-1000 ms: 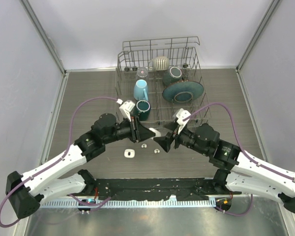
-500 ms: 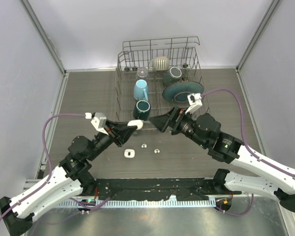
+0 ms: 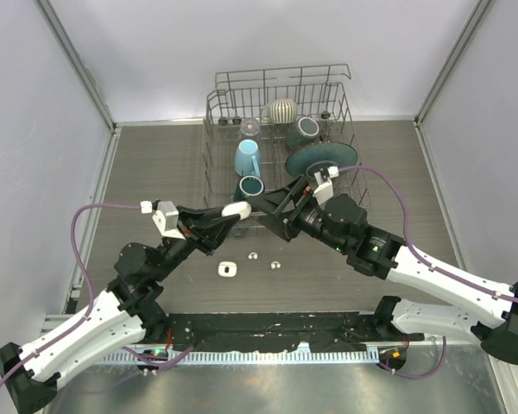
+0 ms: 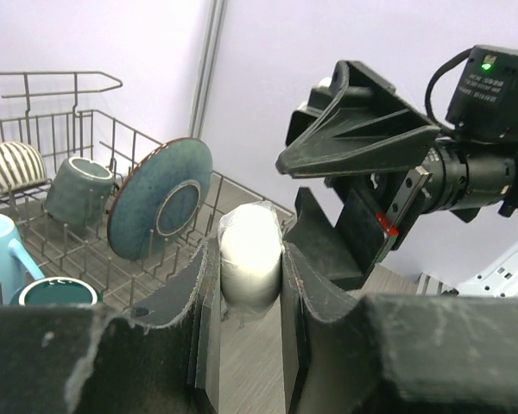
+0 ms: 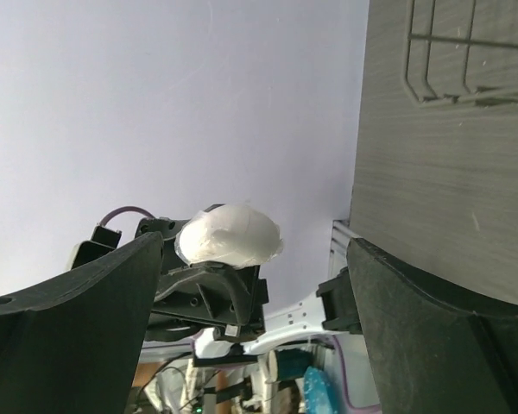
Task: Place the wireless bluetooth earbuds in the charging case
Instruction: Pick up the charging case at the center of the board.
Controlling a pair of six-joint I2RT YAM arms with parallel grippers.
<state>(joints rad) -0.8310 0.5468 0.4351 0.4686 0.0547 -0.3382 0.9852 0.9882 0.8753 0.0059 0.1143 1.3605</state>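
From above, the left fingers are clamped on a white rounded charging case, held in the air just in front of the dish rack. The right fingers stand wide apart and carry nothing. They face the case from the other side, very near it. Both earbuds lie below on the bench: one earbud near the middle and the other earbud just to its right. A small white piece with a dark centre lies beside them.

In the left wrist view the case sits upright between the two pads, gripped at its lower half. No open lid shows. The right fingers fill the space just beyond it, with a blue plate and mugs in the rack behind.

In the right wrist view the case appears between that arm's own spread fingers but is not touched by them.

The risks, as I judge them: the case is smooth and rounded, so a push from the right fingers could twist it or squeeze it out of the grip. The two arms are close enough to knock together. The glossy earbuds are tiny and could skid away if pinched off-centre
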